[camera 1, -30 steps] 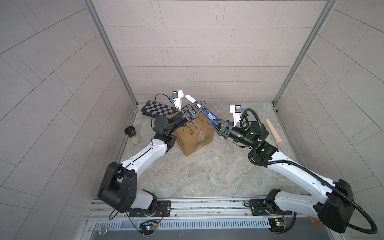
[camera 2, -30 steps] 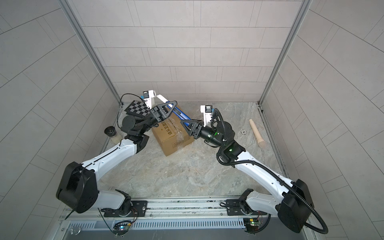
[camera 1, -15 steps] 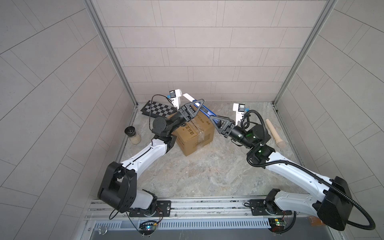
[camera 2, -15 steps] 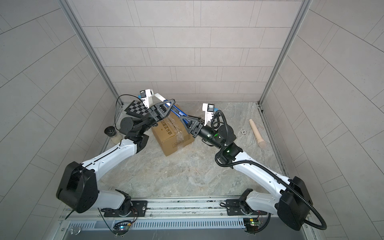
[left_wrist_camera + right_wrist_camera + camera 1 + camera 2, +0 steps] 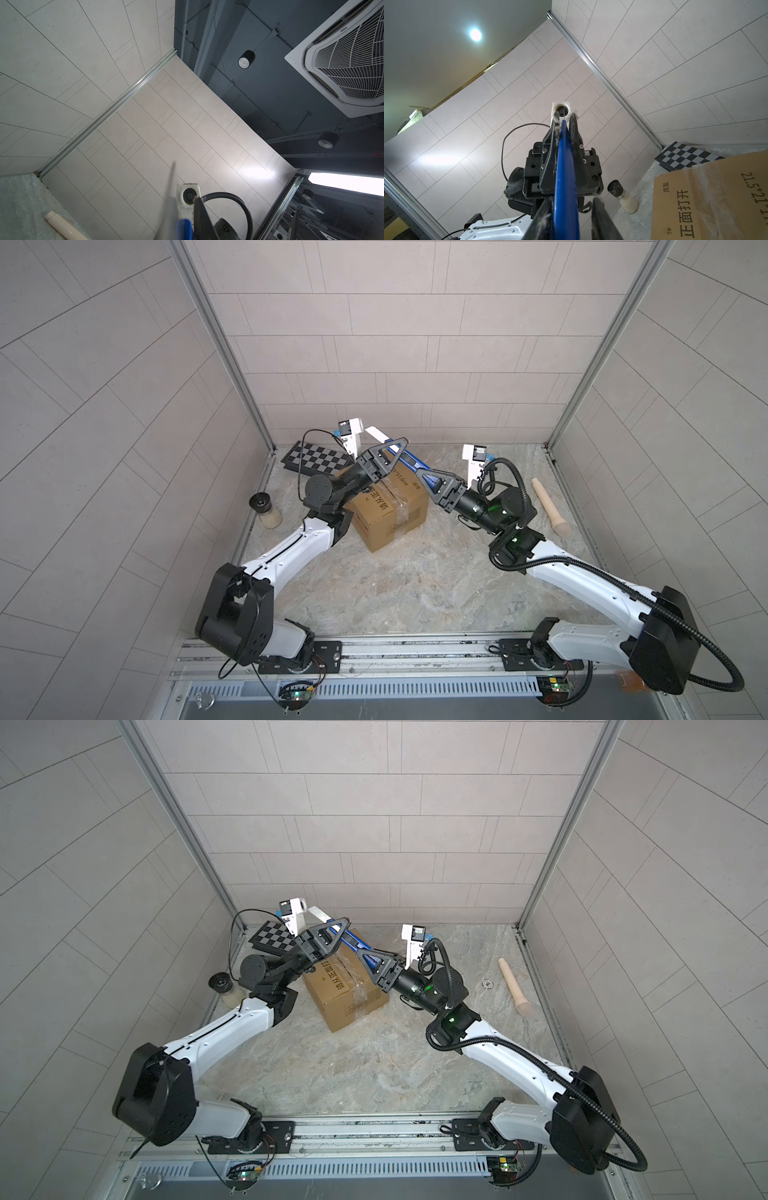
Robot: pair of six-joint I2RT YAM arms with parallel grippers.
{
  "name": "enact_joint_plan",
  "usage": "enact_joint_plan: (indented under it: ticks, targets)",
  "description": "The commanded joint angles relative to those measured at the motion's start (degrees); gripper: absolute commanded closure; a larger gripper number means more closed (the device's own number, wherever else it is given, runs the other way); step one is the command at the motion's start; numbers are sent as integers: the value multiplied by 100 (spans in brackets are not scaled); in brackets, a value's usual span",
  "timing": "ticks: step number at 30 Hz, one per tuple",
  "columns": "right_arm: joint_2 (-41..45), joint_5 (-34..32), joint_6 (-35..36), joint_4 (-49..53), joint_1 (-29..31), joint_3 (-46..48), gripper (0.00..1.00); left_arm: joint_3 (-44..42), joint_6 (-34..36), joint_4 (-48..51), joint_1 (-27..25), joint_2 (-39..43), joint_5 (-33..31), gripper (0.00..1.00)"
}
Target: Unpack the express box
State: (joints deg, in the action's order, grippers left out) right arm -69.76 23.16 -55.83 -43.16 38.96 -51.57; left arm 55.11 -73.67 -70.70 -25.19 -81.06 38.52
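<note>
The box (image 5: pixel 386 510) (image 5: pixel 345 990) stands closed on the marble surface (image 5: pixel 415 585) toward the back and a little left of the middle, one corner turned to the front. Black print and clear tape show on its top (image 5: pixel 716 197). Over its far side the two arms meet. The left tool (image 5: pixel 399 443) (image 5: pixel 343 922) (image 5: pixel 564 120) is clamped tight on a knife (image 5: pixel 405 458) (image 5: pixel 353 938) (image 5: pixel 564 166) with a blue handle, its pale end sticking out past the fingers. The right tool (image 5: pixel 419 473) (image 5: pixel 360 951) (image 5: pixel 566 224) straddles the handle's other end, its jaws partly apart: one finger lies against the blue, while a gap shows at the other. A checkered board (image 5: pixel 318 458) lies behind the box at the back left. A jar (image 5: pixel 266 512) stands by the left wall, and a wooden pin (image 5: pixel 548 506) lies well apart on the right.
</note>
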Motion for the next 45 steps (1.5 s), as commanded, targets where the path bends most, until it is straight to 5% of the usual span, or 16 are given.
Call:
enact_joint_plan:
  ticks: [1,13,21,22,23,25,34,40,45]
  targets:
    - [-11,30,-104,-182,36,-201,66,47,-9,-331,-5,90,37,100]
    - [-82,75,-141,-164,46,-285,77,26,-16,-344,-4,90,59,100]
    - [-10,-66,-85,79,46,-285,100,30,116,-95,-4,107,130,100]
    - [51,-161,-19,240,42,-287,100,18,221,46,-8,138,139,89]
    - [145,-254,84,391,44,-276,100,-8,365,260,-6,177,144,50]
    - [401,-504,287,722,31,-211,100,-18,767,957,-3,296,120,1]
    - [2032,-1947,831,3541,-407,279,100,-66,3279,5645,444,1384,-1010,0]
    - [2623,-1912,549,3783,-396,1166,100,-605,4228,7139,796,2185,-1937,0]
    - [2915,-1583,53,3359,-384,2001,100,-1028,4324,7158,805,2344,-2213,0]
